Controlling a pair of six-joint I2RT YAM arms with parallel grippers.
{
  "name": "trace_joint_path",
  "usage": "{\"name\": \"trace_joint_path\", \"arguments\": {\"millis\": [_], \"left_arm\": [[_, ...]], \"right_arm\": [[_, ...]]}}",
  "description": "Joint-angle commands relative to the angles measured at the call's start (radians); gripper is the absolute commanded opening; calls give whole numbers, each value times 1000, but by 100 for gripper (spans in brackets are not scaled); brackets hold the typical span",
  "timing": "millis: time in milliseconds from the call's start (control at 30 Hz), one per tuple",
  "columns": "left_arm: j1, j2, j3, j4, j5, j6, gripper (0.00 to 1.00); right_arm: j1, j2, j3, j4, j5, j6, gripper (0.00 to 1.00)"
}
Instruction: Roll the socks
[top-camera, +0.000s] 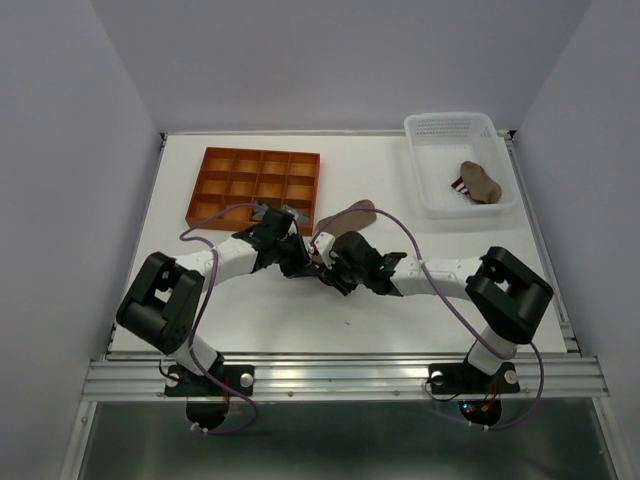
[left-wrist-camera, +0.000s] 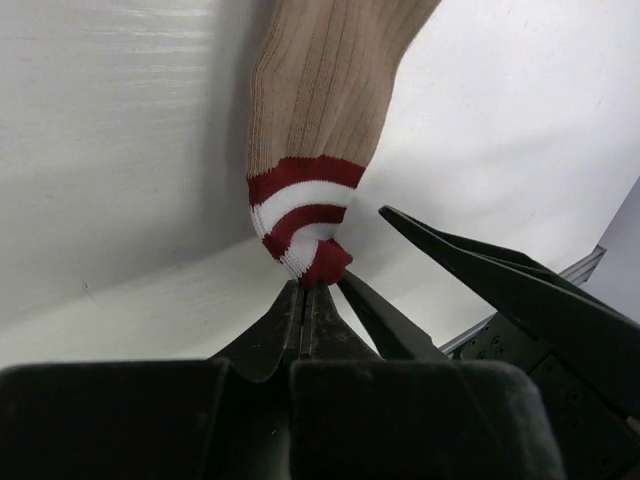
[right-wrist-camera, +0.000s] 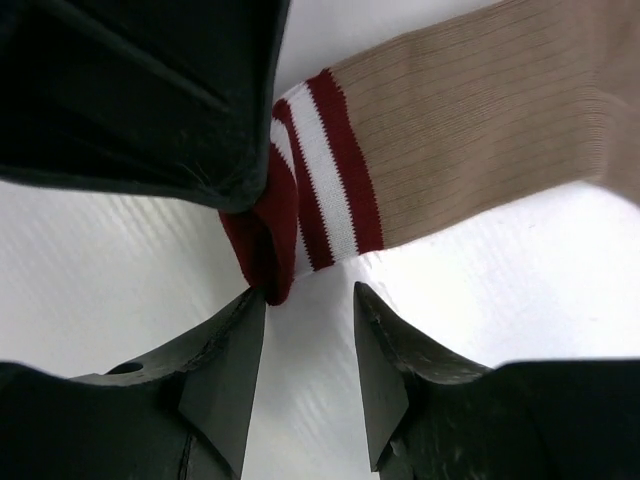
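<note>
A tan-brown sock with a red-white striped cuff lies in the middle of the table. In the left wrist view my left gripper is shut on the bunched red cuff end of this sock. My right gripper is open right at the cuff, with its left fingertip touching the red edge. In the top view both grippers meet at the sock's near end, the left gripper and the right gripper. A second tan sock lies bundled in the white basket.
An orange compartment tray stands at the back left. Grey socks lie at its near edge, just beyond my left arm. The white basket stands at the back right. The right gripper's black fingers cross the left wrist view.
</note>
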Motion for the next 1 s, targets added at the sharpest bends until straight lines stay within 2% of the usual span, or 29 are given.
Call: {"name": "trace_joint_path", "arguments": {"millis": [0, 33, 233, 633, 967], "left_arm": [[3, -4, 48, -25, 16, -21, 0], [3, -4, 47, -30, 16, -23, 0], [5, 6, 47, -31, 17, -29, 0], [18, 7, 45, -36, 20, -30, 0], [41, 1, 31, -30, 26, -53, 0]], "right_arm": [[60, -13, -3, 196, 200, -86, 47], [81, -7, -10, 223, 235, -97, 48], [107, -5, -17, 231, 217, -126, 49], [117, 16, -29, 242, 280, -76, 50], [126, 13, -49, 270, 237, -33, 50]]}}
